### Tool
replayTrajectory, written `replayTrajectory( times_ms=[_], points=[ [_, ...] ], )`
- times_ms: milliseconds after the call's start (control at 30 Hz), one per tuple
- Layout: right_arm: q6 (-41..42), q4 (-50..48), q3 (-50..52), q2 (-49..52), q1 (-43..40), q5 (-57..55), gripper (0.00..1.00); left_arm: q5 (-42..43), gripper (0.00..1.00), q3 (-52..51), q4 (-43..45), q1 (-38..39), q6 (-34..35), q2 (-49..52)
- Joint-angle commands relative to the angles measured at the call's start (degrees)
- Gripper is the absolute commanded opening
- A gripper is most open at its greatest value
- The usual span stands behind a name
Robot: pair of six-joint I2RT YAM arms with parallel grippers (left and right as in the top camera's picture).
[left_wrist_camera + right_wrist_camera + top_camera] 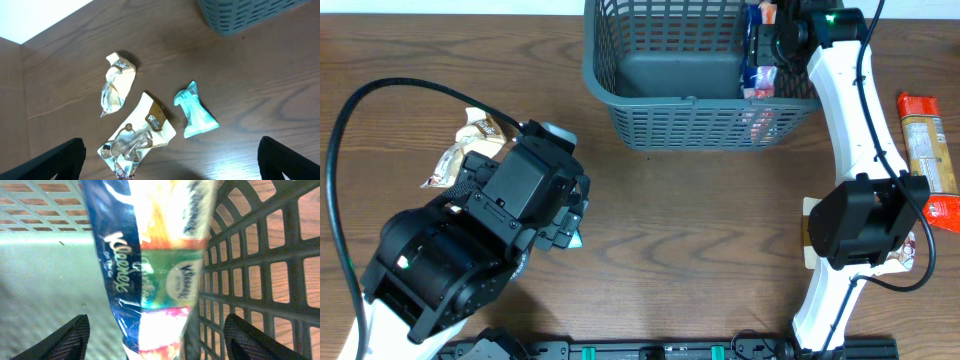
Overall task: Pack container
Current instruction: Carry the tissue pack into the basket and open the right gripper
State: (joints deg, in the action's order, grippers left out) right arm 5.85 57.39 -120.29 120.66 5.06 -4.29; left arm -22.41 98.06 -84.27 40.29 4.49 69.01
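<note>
The dark grey slotted container [690, 100] stands at the back centre; a corner shows in the left wrist view [240, 17]. A blue Kleenex tissue pack [758, 60] stands inside it against the right wall [260, 280]. My right gripper [156, 340] is inside the container, open, with its fingers apart on either side of the pack [155, 270] and not touching it. My left gripper [170, 160] is open and empty above two cream snack packets [117, 85] [137, 135] and a light teal packet [196, 112] on the table's left side.
An orange and red packet [925, 140] lies at the far right edge. Another packet [905, 250] lies partly under the right arm's elbow. The table's far left edge [30, 20] is near the cream packets.
</note>
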Motion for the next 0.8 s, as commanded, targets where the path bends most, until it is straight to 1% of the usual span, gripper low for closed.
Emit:
replayTrajectory(
  times_ms=[0,67,167,267,300,367,500,600,700,767],
  points=[
    [-0.9,-0.3,0.1,-0.7,-0.4,0.2,0.73,0.2,0.99,0.0,-1.0,0.0,0.5,0.2],
    [-0.9,-0.8,0.1,-0.7,-0.4,0.2,0.74,0.2,0.98,0.0,-1.4,0.0,0.5,0.2],
    [-2.5,-2.0,-0.5,-0.8,-0.4,0.2,0.86,0.2,0.99,0.0,-1.8,0.0,0.5,0.2],
    [-4.7,-2.3,-4.2,-0.9,-0.4,0.2,0.92,0.1,0.99,0.0,-1.8,0.0,0.5,0.2],
    [-4.9,-2.0,-6.1,-0.9,-0.4,0.2,0.92,0.1,0.99,0.0,-1.8,0.0,0.5,0.2],
    [-5.7,-1.1,-11.6,-0.9,-0.4,0.2,0.93,0.1,0.99,0.0,-1.8,0.0,0.5,0.2],
    [-7.7,0.9,-24.7,-0.9,-0.4,-0.4,0.99,0.1,0.99,0.0,-1.8,0.0,0.5,0.2],
    [-8.5,2.9,-33.3,-1.0,-1.0,-3.1,0.99,0.2,0.99,0.0,-1.8,0.0,0.5,0.2],
    [-8.5,7.7,-40.9,-1.1,-2.4,-8.2,0.99,0.2,0.98,0.0,-1.8,0.0,0.5,0.2],
    [-9.8,12.2,-44.1,-1.1,-4.1,-9.8,0.99,0.2,0.99,0.0,-1.9,0.0,0.5,0.2]
  ],
)
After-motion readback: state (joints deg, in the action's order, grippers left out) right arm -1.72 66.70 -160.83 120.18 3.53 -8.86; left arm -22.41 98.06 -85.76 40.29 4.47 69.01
